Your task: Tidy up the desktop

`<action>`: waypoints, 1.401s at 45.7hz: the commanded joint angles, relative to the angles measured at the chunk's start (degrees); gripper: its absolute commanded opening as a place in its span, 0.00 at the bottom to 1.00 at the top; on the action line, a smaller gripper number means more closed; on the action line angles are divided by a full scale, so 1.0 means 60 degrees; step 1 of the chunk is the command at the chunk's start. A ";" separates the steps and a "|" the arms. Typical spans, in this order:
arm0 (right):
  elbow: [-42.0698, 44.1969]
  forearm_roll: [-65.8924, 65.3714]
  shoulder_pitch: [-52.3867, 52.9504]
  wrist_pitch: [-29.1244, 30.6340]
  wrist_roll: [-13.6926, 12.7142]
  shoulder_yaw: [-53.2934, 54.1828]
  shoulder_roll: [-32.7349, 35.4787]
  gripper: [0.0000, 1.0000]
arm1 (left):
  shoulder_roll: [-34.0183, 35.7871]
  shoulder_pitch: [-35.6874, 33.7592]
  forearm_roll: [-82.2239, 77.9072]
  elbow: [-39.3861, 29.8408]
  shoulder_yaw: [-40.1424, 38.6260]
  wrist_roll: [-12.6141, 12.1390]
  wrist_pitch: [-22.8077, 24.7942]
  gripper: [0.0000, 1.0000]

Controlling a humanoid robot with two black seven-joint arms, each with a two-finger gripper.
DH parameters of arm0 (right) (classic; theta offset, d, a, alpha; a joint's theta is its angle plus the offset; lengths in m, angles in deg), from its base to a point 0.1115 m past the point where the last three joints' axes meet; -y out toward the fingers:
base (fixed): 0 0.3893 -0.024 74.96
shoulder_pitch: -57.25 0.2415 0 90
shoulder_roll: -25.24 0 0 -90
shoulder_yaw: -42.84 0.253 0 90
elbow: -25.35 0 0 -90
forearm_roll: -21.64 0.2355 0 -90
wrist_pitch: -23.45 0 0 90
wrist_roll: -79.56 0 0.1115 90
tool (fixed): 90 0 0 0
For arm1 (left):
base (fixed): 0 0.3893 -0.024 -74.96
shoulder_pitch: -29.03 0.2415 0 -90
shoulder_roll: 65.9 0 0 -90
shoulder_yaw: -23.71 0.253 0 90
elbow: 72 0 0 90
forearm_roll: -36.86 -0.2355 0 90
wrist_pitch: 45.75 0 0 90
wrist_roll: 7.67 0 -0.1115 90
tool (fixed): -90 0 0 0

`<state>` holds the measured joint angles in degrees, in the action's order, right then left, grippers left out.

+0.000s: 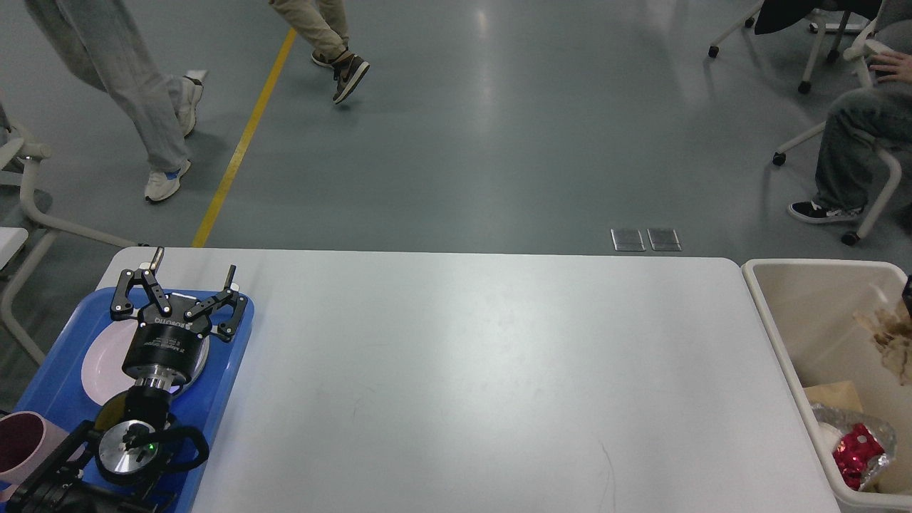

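Observation:
The desktop (470, 370) is a large white tabletop with rounded corners that fills the lower part of the head view. My left gripper (194, 265) is open and empty, with its fingers spread above the far end of a blue tray (228, 356) at the desktop's left end. A pale pink plate (96, 367) lies in the tray under my left arm. A pink cup (21, 445) stands at the tray's near left corner. My right gripper is mostly out of view.
A cream-white bin (784, 335) stands past the desktop's right edge and holds crumpled paper (890, 342), foil and a red wrapper (858, 452). People walk and sit on the grey floor beyond the table. A chair frame (28, 214) stands at the left.

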<state>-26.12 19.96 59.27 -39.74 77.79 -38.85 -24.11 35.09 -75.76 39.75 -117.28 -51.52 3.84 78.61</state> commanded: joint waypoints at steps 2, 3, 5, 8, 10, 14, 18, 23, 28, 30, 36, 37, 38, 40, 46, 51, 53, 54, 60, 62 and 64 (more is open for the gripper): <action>0.3506 0.0002 -0.4037 -0.0102 -0.0028 0.2214 0.0183 0.00 | 0.0000 0.0003 0.0001 -0.0011 -0.0001 0.0000 0.0000 0.96; 0.3975 0.0002 -0.4536 -0.0131 -0.0028 0.2536 0.0139 0.00 | 0.0000 0.0003 0.0001 -0.0011 -0.0001 0.0000 0.0000 0.96; 0.4884 0.0017 -0.5474 -0.0219 -0.0028 0.3137 0.0051 0.00 | 0.0000 -0.0012 0.0001 0.0003 -0.0001 0.0000 0.0000 0.96; 0.6028 0.0017 -0.6749 -0.0496 -0.0028 0.3958 -0.0417 0.00 | 0.0000 -0.0012 0.0001 0.0003 -0.0001 0.0000 0.0000 0.96; 0.6599 0.0017 -0.7583 -0.0833 -0.0057 0.4384 -0.0783 0.00 | 0.0000 -0.0012 0.0001 0.0003 -0.0001 0.0000 0.0000 0.96; 0.7406 0.0002 -0.8742 -0.1886 -0.0086 0.4693 -0.1530 0.00 | 0.0000 -0.0012 0.0001 0.0003 -0.0001 0.0000 0.0000 0.96; 0.7847 0.0017 -0.9680 -0.3439 -0.0188 0.4766 -0.2380 0.00 | 0.0000 -0.0012 0.0001 -0.0011 -0.0001 0.0000 0.0000 0.96; 0.7862 0.0075 -0.9917 -0.4071 -0.0466 0.4825 -0.2674 0.00 | 0.0000 -0.0012 0.0001 0.0003 -0.0001 0.0000 0.0000 0.96; 0.7862 0.0046 -0.9946 -0.4291 -0.0526 0.4839 -0.2879 0.00 | 0.0000 -0.0012 0.0001 0.0003 -0.0001 -0.0014 0.0000 0.96; 0.7862 0.0046 -1.0033 -0.4321 -0.0526 0.4854 -0.2923 0.00 | 0.0000 -0.0012 0.0001 0.0003 -0.0001 0.0000 0.0000 0.96; 0.7862 0.0061 -1.0107 -0.4321 -0.0526 0.4883 -0.2953 0.00 | 0.0000 -0.0012 0.0001 -0.0011 -0.0001 0.0000 0.0000 0.96; 0.7847 0.0061 -1.0107 -0.4321 -0.0526 0.4898 -0.2938 0.00 | 0.0000 -0.0012 0.0001 -0.0011 -0.0001 0.0000 0.0000 0.96; 0.7847 0.0046 -1.0122 -0.4321 -0.0526 0.4898 -0.2938 0.00 | 0.0000 -0.0012 0.0001 -0.0011 -0.0001 0.0000 0.0000 0.96; 0.7847 0.0032 -1.0122 -0.4321 -0.0511 0.4883 -0.2923 0.01 | 0.0000 -0.0012 0.0001 -0.0011 -0.0001 0.0000 0.0000 0.96; 0.7847 0.0032 -1.0166 -0.4482 -0.0423 0.4883 -0.2865 0.90 | 0.0000 -0.0012 0.0001 -0.0011 -0.0001 -0.0014 0.0000 0.96; 0.7847 0.0017 -1.0180 -0.4555 -0.0423 0.4869 -0.2923 1.00 | 0.0000 -0.0012 0.0001 -0.0011 -0.0001 0.0000 0.0000 0.96; 0.7847 0.0017 -1.0180 -0.4555 -0.0409 0.4854 -0.2938 1.00 | 0.0000 -0.0012 0.0001 -0.0011 -0.0001 0.0000 0.0000 0.96; 0.7847 0.0017 -1.0180 -0.4570 -0.0408 0.4854 -0.2938 1.00 | 0.0000 -0.0012 0.0001 -0.0011 -0.0001 0.0000 0.0000 0.96; 0.7847 0.0017 -1.0180 -0.4526 -0.0379 0.4869 -0.2938 1.00 | 0.0000 -0.0012 0.0001 0.0003 -0.0001 0.0000 0.0000 0.96; 0.7847 0.0017 -1.0180 -0.4526 -0.0379 0.4869 -0.2938 1.00 | 0.0000 -0.0012 0.0001 0.0003 -0.0001 0.0000 0.0000 0.96; 0.7847 0.0017 -1.0210 -0.4526 -0.0379 0.4869 -0.2923 1.00 | 0.0000 -0.0012 0.0001 -0.0011 -0.0001 0.0000 0.0000 0.96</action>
<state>20.95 20.06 -1.80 -67.05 75.47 -9.68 -41.73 35.09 -75.83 39.76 -117.35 -51.52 3.84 78.61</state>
